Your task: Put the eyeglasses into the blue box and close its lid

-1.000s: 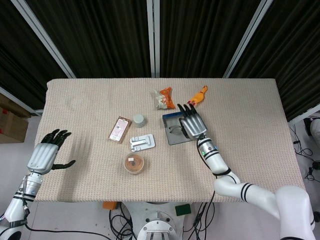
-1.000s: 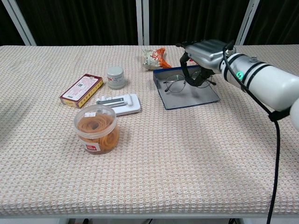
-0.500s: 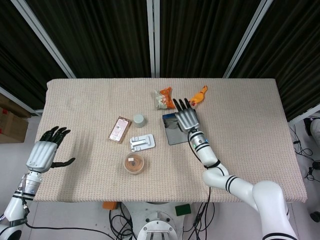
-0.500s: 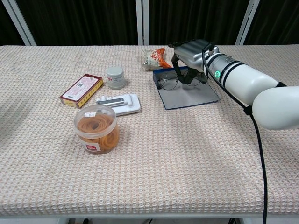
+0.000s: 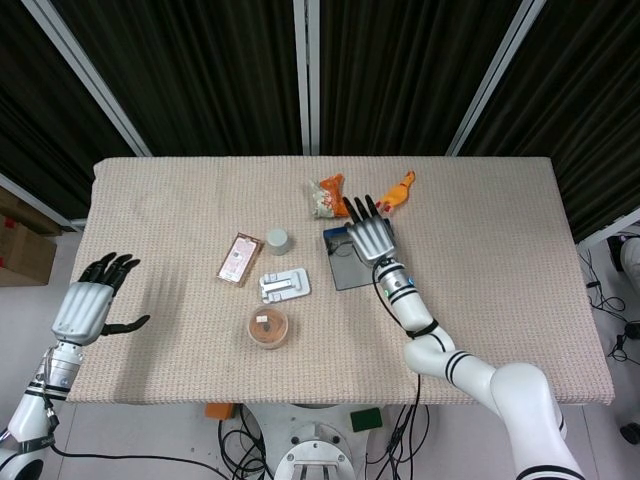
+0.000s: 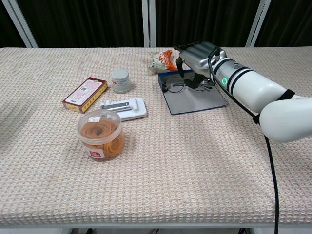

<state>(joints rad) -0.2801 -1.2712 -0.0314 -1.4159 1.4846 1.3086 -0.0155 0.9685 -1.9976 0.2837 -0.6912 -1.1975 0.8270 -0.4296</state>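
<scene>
Right hand over the eyeglasses at the blue box

Nearest on the tabletop (image 6: pixel 204 165) stands a jar (image 6: pixel 101 135) of rubber bands, and the left hand (image 5: pixel 88 305) hovers off the near left edge with fingers spread, holding nothing. Farther back lie a white holder (image 6: pixel 124 108), a red packet (image 6: pixel 85 94) and a small jar (image 6: pixel 120 80). To the right of these, the box (image 6: pixel 197 100) lies open and flat; the eyeglasses (image 6: pixel 181 85) sit at its far end, under the right hand (image 6: pixel 197 54), whose curled fingers (image 6: pixel 181 66) reach down around the frame, not holding it. A snack bag (image 6: pixel 162 60) and an orange toy (image 5: pixel 398 189) lie farthest.
</scene>
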